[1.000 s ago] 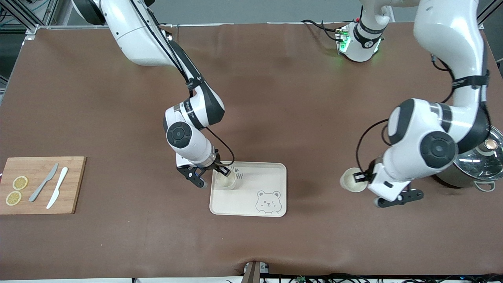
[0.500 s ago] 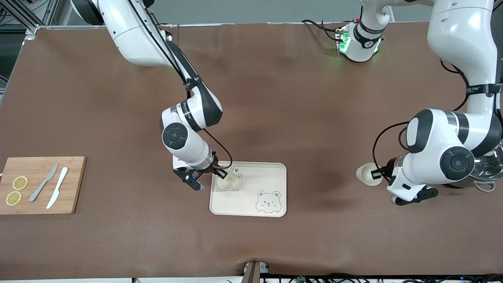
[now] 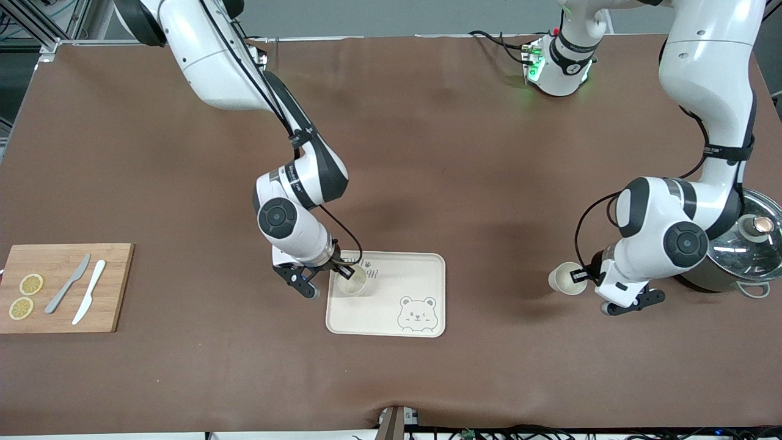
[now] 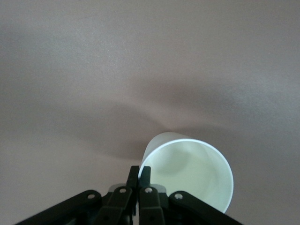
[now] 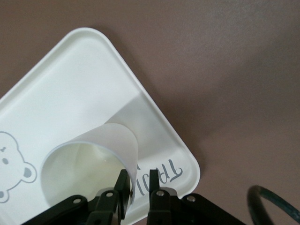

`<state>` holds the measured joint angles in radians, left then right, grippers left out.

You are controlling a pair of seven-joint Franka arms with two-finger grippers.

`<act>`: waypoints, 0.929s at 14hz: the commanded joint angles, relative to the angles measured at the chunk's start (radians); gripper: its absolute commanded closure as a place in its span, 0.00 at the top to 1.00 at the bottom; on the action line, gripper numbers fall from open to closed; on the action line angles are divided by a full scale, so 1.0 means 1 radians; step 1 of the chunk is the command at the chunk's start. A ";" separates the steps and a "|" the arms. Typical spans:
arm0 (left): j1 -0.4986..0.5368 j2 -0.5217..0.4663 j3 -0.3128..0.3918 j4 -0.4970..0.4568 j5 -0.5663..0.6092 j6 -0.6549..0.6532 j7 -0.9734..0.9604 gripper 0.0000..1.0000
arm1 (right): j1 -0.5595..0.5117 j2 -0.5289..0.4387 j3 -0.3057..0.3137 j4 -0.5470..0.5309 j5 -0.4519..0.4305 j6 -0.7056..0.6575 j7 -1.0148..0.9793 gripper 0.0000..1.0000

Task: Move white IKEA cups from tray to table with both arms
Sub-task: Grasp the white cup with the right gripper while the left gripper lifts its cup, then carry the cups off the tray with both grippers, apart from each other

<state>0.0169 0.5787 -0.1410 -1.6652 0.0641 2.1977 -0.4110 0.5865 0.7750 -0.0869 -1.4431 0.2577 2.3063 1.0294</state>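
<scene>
One white cup (image 3: pixel 353 280) sits on the bear tray (image 3: pixel 421 269), in the corner toward the right arm's end, farther from the front cam than the bear drawing (image 3: pixel 416 314). You've got the right gripper (image 3: pixel 342 269) at its rim; in the right wrist view the jaws straddle the cup wall (image 5: pixel 123 145) w/ a visible gap, so apart, not clamped. The 2nd white cup (image 3: pixel 566 278) is up off the bench, over bare brown surface btwn the tray and the steel pot (image 3: pixel 742 247). Your left gripper (image 3: pixel 580 278) has it by the rim, jaws pinched together on the cup wall (image 4: pixel 187 164). Toward the right arm's end of the bench: cutting board (image 3: pixel 116 287) w/ two lemon slices (image 3: pixel 31 284), a grey knife (image 3: pixel 68 283) and a white knife (image 3: pixel 89 300).
</scene>
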 commanded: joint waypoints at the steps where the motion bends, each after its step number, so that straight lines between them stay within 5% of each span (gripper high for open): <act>1: 0.025 -0.042 -0.017 -0.057 0.016 0.039 0.004 0.00 | 0.003 0.018 -0.001 0.044 0.008 -0.019 0.000 0.00; 2: 0.028 -0.037 -0.017 -0.059 0.016 0.040 0.004 0.00 | -0.005 0.012 -0.002 0.047 0.002 -0.031 -0.006 0.00; 5: 0.032 -0.040 -0.019 -0.062 0.014 0.039 0.003 0.27 | -0.028 -0.002 -0.005 0.162 -0.006 -0.262 -0.006 0.00; 6: 0.032 -0.043 -0.019 -0.068 0.014 0.039 0.003 0.44 | -0.039 -0.006 -0.008 0.179 -0.008 -0.330 -0.014 0.00; 8: 0.037 -0.057 -0.019 -0.068 0.014 0.033 0.004 1.00 | -0.086 -0.090 -0.007 0.126 -0.017 -0.393 -0.140 0.00; 13: 0.037 -0.175 -0.017 -0.065 0.019 -0.070 0.008 1.00 | -0.169 -0.278 -0.007 -0.146 -0.054 -0.366 -0.388 0.00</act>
<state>0.0369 0.4916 -0.1423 -1.6880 0.0641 2.1740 -0.4109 0.4413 0.6065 -0.1102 -1.4290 0.2314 1.8987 0.7296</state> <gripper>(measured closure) 0.203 0.969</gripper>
